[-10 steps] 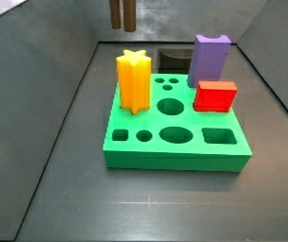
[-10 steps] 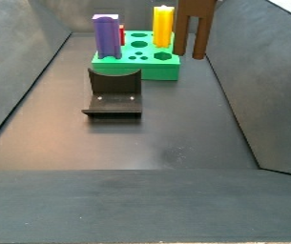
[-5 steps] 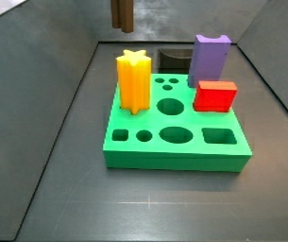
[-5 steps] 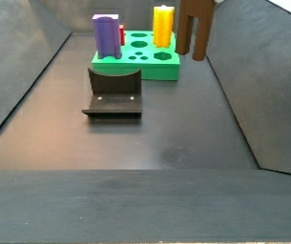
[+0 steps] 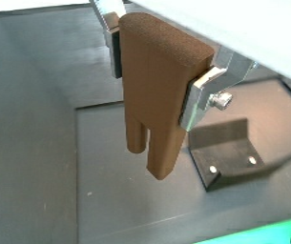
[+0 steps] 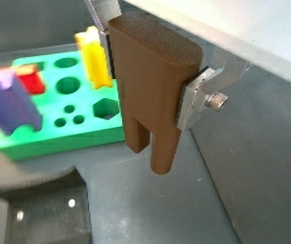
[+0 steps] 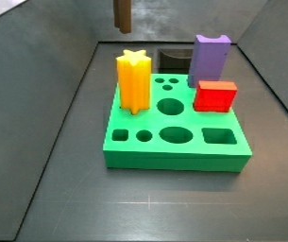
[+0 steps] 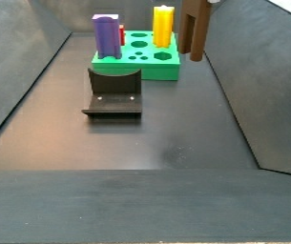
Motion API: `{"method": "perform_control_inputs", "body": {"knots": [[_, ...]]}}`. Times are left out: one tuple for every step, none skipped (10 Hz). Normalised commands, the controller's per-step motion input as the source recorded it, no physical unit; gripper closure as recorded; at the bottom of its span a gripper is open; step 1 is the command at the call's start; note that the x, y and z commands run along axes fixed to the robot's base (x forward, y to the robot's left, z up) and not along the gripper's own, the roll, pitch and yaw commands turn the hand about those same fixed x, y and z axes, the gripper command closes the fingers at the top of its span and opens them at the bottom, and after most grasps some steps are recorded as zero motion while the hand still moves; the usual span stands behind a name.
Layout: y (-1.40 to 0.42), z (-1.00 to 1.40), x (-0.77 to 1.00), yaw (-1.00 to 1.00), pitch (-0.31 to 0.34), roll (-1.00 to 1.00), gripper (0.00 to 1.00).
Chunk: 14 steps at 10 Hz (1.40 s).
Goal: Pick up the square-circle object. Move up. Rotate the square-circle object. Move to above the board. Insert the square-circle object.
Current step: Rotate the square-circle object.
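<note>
The square-circle object (image 5: 156,95) hangs upright in the air, its two legs pointing down, held by its upper part in the gripper (image 5: 155,67). The silver fingers (image 5: 198,93) pinch its narrow ends, so the legs hang free for entry. In a side view the block (image 8: 194,29) sits high beside the far edge of the board (image 8: 148,67), apart from it, well clear of the yellow peg (image 8: 164,26) and purple block (image 8: 107,34), probably to avoid knocking them. The fixture (image 8: 114,91) stands on the floor nearer the camera. Which hole it suits is hard to judge from here. I judge the turn in place underway, insertion not yet begun.
</note>
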Motion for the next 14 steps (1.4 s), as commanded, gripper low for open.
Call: {"method": "perform_control_inputs", "body": {"knots": [[0.00,-0.01,0.05,-1.00,0.015,-0.01,1.00],[0.00,-0.01,0.05,-1.00,0.016,-0.01,1.00],[0.01,-0.01,0.04,-1.00,0.017,-0.01,1.00],[0.01,-0.01,0.04,-1.00,0.017,-0.01,1.00],[0.01,-0.01,0.04,-1.00,0.019,-0.01,1.00],[0.01,-0.01,0.04,-1.00,0.020,-0.01,1.00],[0.01,-0.01,0.04,-1.00,0.022,-0.01,1.00],[0.01,-0.01,0.04,-1.00,0.023,-0.01,1.00],[0.01,-0.01,0.04,-1.00,0.025,-0.01,1.00],[0.01,-0.01,0.04,-1.00,0.027,-0.01,1.00],[0.01,-0.01,0.04,-1.00,0.031,-0.01,1.00],[0.01,-0.01,0.04,-1.00,0.033,-0.01,1.00],[0.01,-0.01,0.04,-1.00,0.038,-0.01,1.00],[0.01,-0.01,0.04,-1.00,0.042,-0.01,1.00]]}}
